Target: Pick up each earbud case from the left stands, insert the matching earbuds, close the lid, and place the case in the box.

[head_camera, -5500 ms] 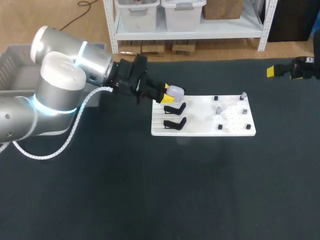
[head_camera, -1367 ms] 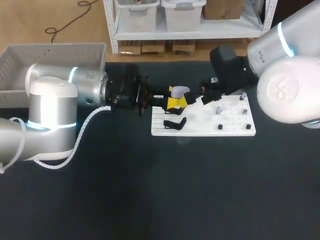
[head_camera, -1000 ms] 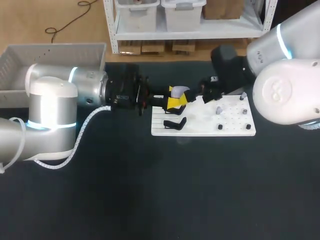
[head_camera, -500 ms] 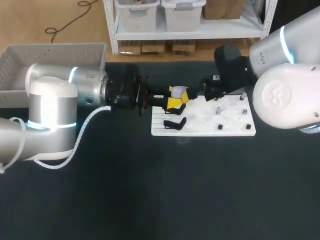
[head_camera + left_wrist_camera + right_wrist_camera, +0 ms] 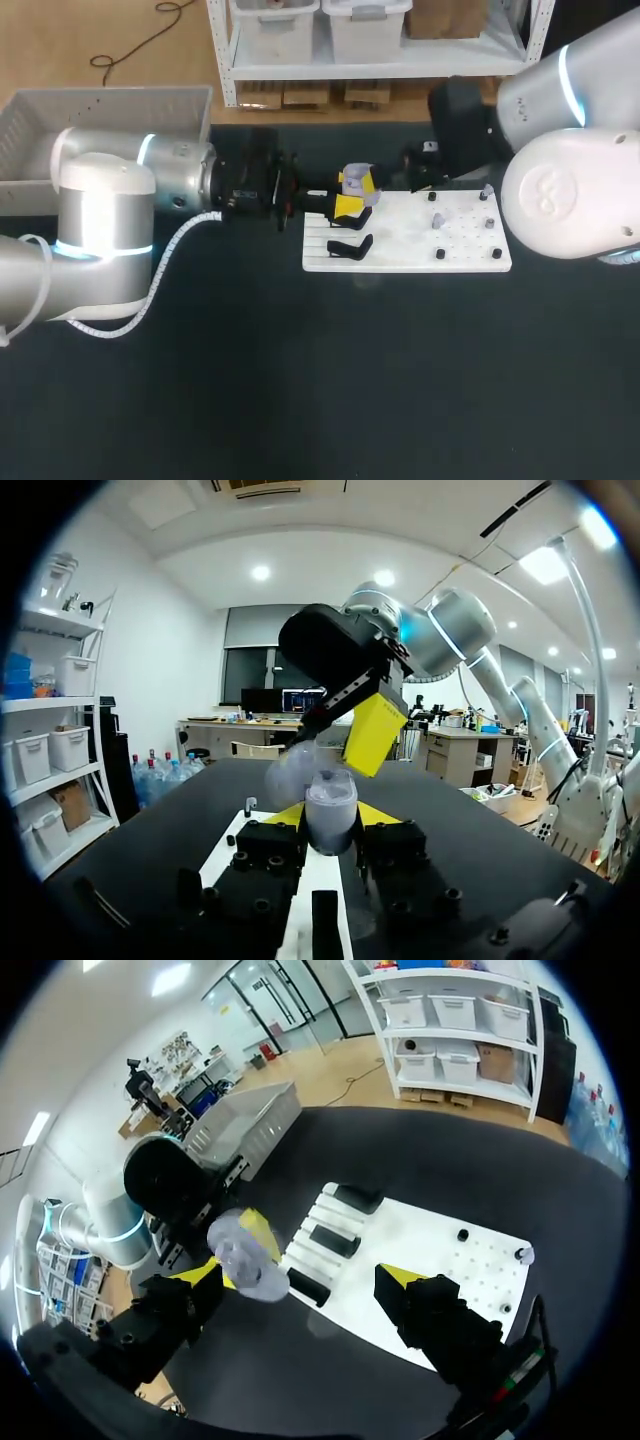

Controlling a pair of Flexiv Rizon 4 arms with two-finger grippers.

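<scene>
while left tool [image 5: 330,818] clamps case [image 5: 331,798], right tool [image 5: 300,1278] gapes.

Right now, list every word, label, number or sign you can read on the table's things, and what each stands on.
No text can be read.
Earbud case, white board, black stands, gray box: no print visible.
Round emblem on the right arm: too blurred to read.
</scene>
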